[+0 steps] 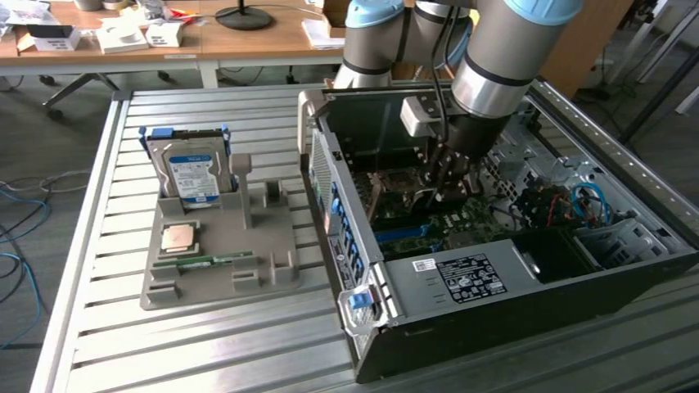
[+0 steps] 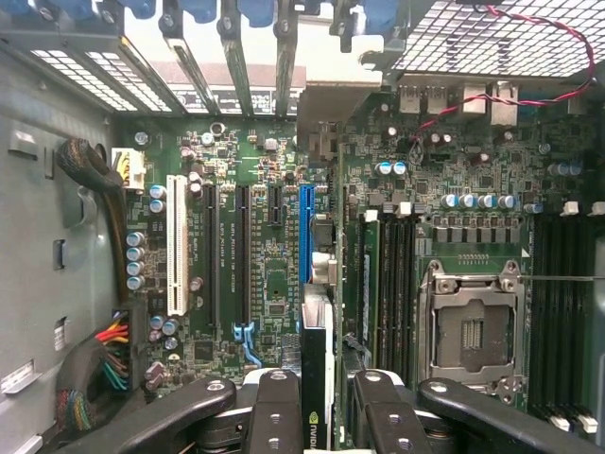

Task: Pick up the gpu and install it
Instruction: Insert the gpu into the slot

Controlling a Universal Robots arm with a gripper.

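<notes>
Wrist view looks onto the motherboard (image 2: pixel 274 284) with the gripper (image 2: pixel 326 397) mostly closed on the gpu (image 2: pixel 316 364). Its fingers (image 2: pixel 274 402) press the card's two flat faces. The card is seen edge-on, as a dark strip with a logo on it. It points along the blue slot (image 2: pixel 305 232) and seems roughly in line with it. I cannot tell whether its contact edge has reached the slot.

In the exterior view the arm reaches down into the open case (image 1: pixel 492 319), with the gripper low over the board. The holder (image 1: pixel 218 270) with the hard drive (image 1: pixel 195 172) stands well apart, on the exterior view's left.

The main risk, as I judge it, is a small offset or tilt. The slot is narrow and the black slots (image 2: pixel 244 255) lie just beside it. A card pushed down slightly askew would ride on the slot's rim or on nearby parts instead of seating, and force could bend the board or scrape the contacts.

The metal end of the card must also meet the rear openings of the case. If it catches on one of those bars, the card would pivot in the grip. The hold is on smooth faces near one end, so a hard push could make the card slip between the fingers or seat at one end only.

The red wire (image 2: pixel 492 95) and the cable bundle (image 2: pixel 95 180) look clear of the path.
</notes>
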